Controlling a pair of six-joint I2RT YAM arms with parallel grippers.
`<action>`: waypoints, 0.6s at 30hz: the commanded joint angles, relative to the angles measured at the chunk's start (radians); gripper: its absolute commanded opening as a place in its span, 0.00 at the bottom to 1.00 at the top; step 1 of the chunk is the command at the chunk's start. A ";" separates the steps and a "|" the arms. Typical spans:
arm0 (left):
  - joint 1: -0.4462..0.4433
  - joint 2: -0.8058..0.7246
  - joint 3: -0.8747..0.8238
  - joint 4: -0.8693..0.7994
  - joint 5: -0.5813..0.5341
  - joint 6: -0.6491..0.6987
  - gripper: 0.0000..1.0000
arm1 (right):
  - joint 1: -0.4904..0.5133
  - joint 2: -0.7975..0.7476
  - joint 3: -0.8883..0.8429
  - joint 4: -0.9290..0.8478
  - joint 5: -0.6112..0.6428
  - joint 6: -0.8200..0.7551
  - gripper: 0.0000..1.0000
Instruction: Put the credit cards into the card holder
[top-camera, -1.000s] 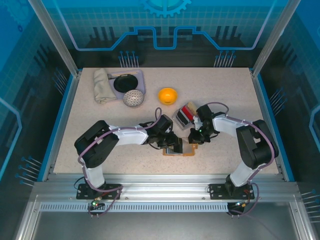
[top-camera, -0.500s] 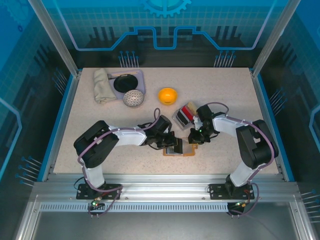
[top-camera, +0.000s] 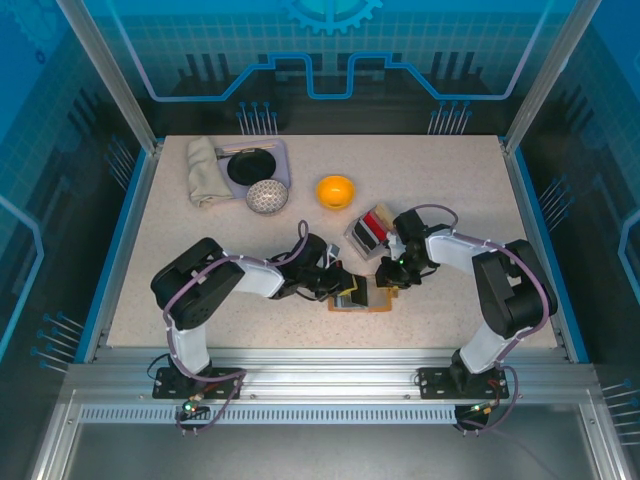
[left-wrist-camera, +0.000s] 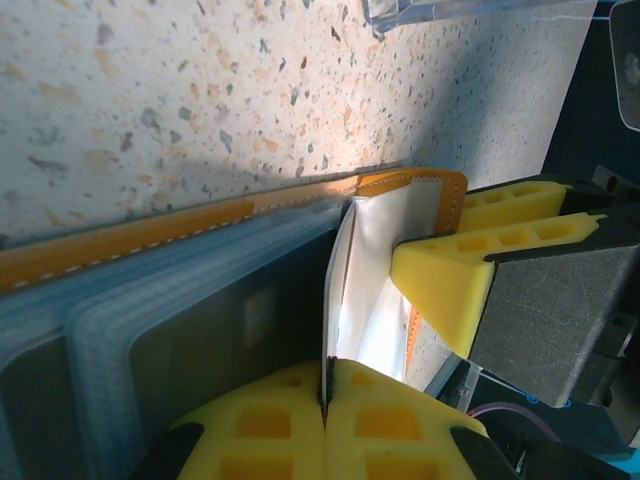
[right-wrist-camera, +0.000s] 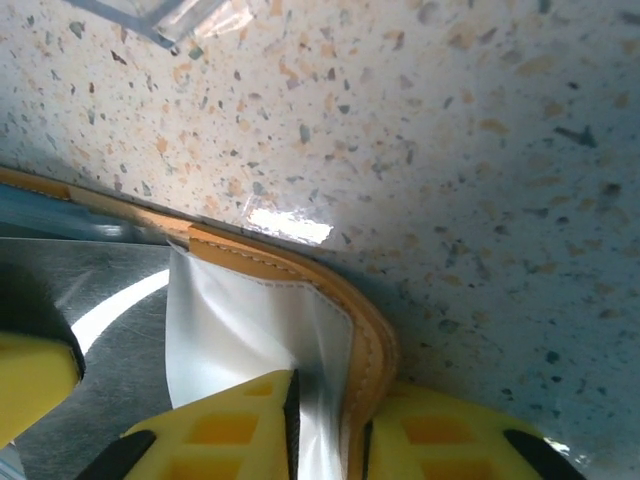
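Mid-table, one card holder: left fingers pinch its sleeve, right fingers straddle leather edge.

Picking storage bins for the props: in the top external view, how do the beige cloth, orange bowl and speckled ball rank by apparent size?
1. beige cloth, clearly largest.
2. speckled ball and orange bowl: they look about alike, so left unranked.
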 joint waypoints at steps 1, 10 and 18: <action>-0.008 -0.036 -0.022 -0.155 -0.045 0.032 0.00 | -0.002 -0.011 -0.017 -0.044 0.053 0.001 0.27; 0.007 -0.231 0.008 -0.369 -0.106 0.133 0.00 | -0.014 -0.167 0.043 -0.088 0.058 0.019 0.45; 0.043 -0.343 -0.030 -0.311 -0.125 0.071 0.00 | -0.016 -0.328 0.022 -0.020 -0.128 0.069 0.53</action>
